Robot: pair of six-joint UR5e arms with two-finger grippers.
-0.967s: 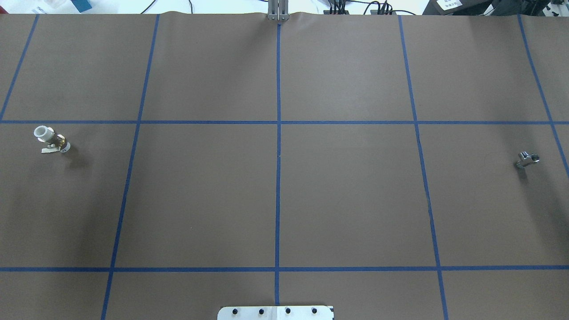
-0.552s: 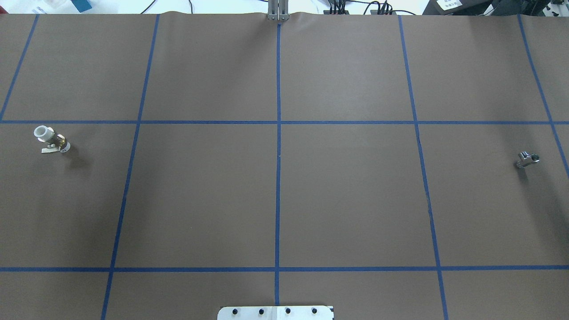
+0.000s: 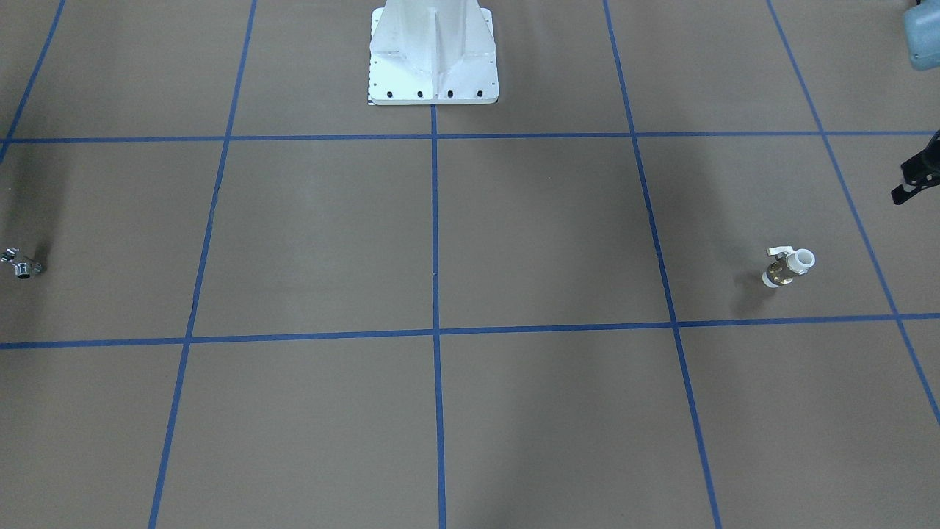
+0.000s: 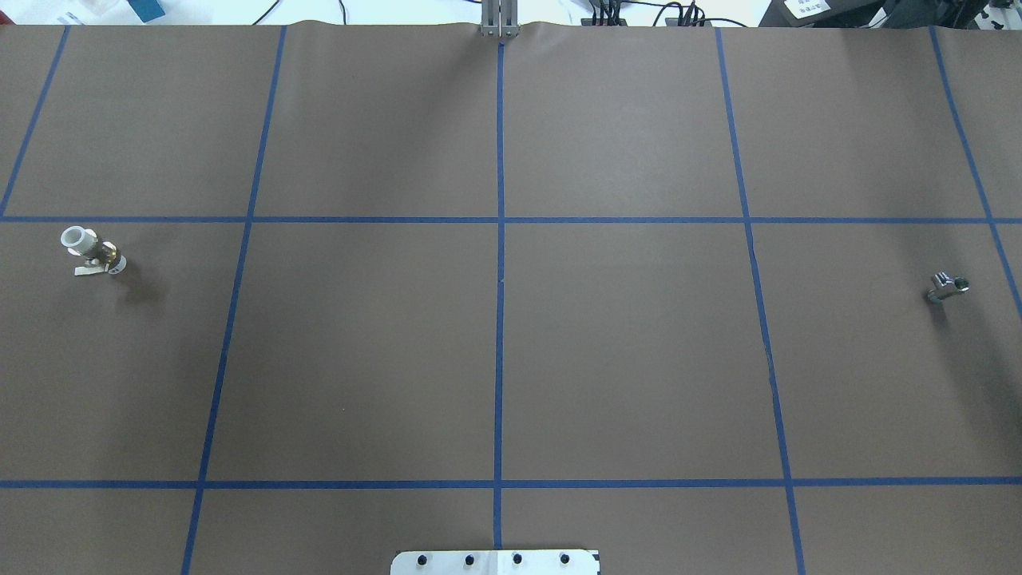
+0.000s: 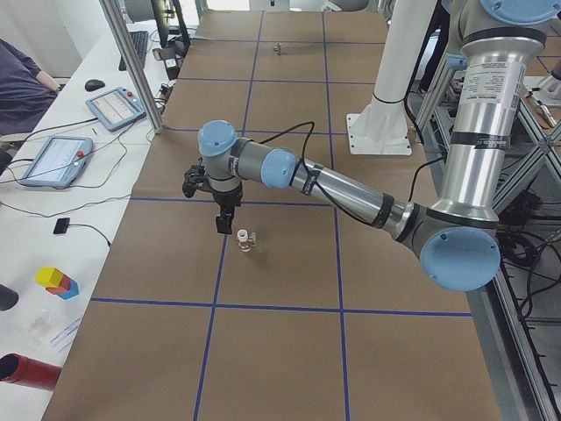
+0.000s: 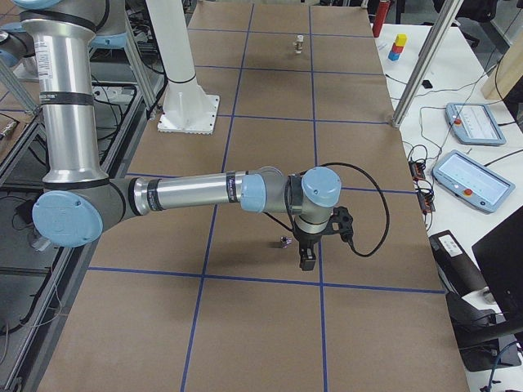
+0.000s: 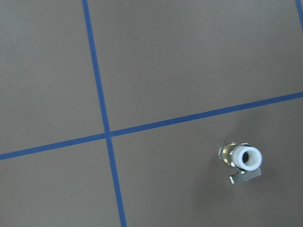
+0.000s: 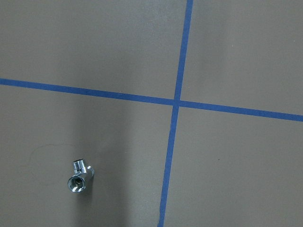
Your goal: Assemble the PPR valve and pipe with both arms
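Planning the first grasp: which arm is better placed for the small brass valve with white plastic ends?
Left. The left gripper hangs just beside the white-ended brass valve on the robot's left side. The right gripper is far across, beside the shiny silver metal fitting.

Light: even, diffuse, from overhead; brown table paper matte, without glare; broad soft shadow bands across it in the front-facing view; PPR valve with a faint, soft-edged shadow on its side toward the table's middle; pipe glinting bright; my wrist views slightly soft; side views crisp.
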